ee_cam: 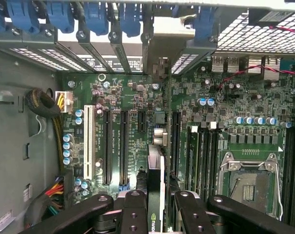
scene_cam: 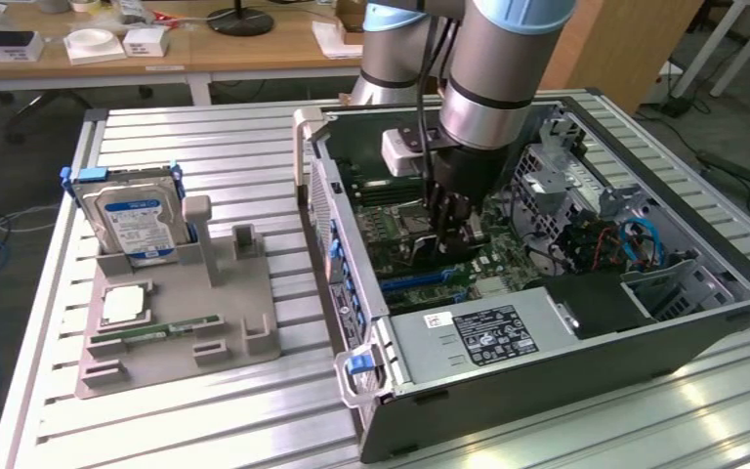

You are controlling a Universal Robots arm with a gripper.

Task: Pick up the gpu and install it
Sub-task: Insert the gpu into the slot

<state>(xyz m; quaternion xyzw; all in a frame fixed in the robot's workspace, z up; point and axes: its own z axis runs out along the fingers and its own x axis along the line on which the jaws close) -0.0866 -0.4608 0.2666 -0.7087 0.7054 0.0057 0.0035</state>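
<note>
The black two-fingered gripper (ee_cam: pixel 156 214) is closed on the thin dark gpu card (ee_cam: pixel 156 187), edge-down inside the open computer case (scene_cam: pixel 687 322). The install step is in hand; the card must line up with the long black motherboard slot (ee_cam: pixel 175 141).

Legible text: "NVIDIA" on the gpu card (other labels too small).

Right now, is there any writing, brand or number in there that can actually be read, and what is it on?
Only the card's brand name reads clearly.
Card between the gripper fingers: a green logo at its lower edge, with the lettering "NVIDIA".
Power supply: black label, print too small.
Hard drive: blue-and-white label, too blurred.
Motherboard: white print beside the slots, too small.
White sticker near the slot brackets: blurred.
</note>
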